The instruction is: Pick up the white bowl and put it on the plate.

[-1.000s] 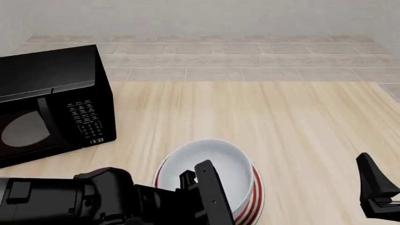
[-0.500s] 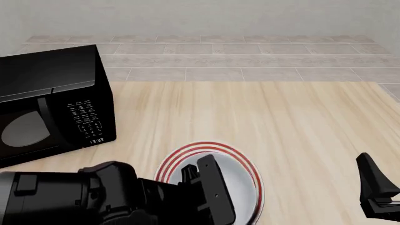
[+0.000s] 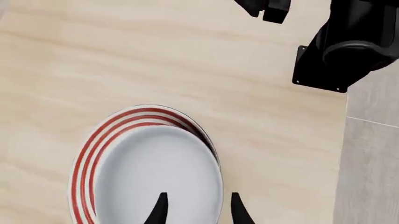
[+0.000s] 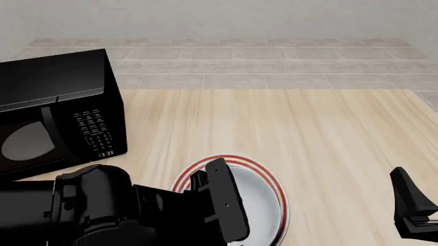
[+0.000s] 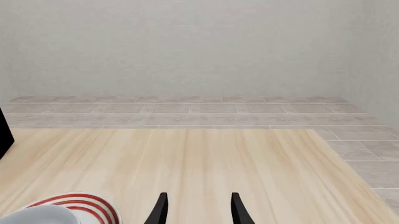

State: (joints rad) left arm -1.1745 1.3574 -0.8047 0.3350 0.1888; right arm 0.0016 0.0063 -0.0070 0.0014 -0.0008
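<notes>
The glossy white round bowl (image 4: 257, 202) sits on the red-ringed flat plate (image 4: 236, 160) near the counter's (image 4: 308, 128) front edge. The left gripper (image 3: 196, 212), spread, has risen since; the right gripper (image 5: 196, 210) is spread over bare wood.

Simulated kitchen, black microwave (image 4: 58, 115) on light wooden table (image 4: 287, 123), grey tiled floor (image 4: 226, 64), plain pale wall (image 4: 226, 18)

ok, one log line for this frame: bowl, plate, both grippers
white bowl: on plate | plate: on table, red rings showing | left gripper: fingers straddle bowl rim, grip unclear | right gripper: open, away from bowl, holding nothing
</notes>
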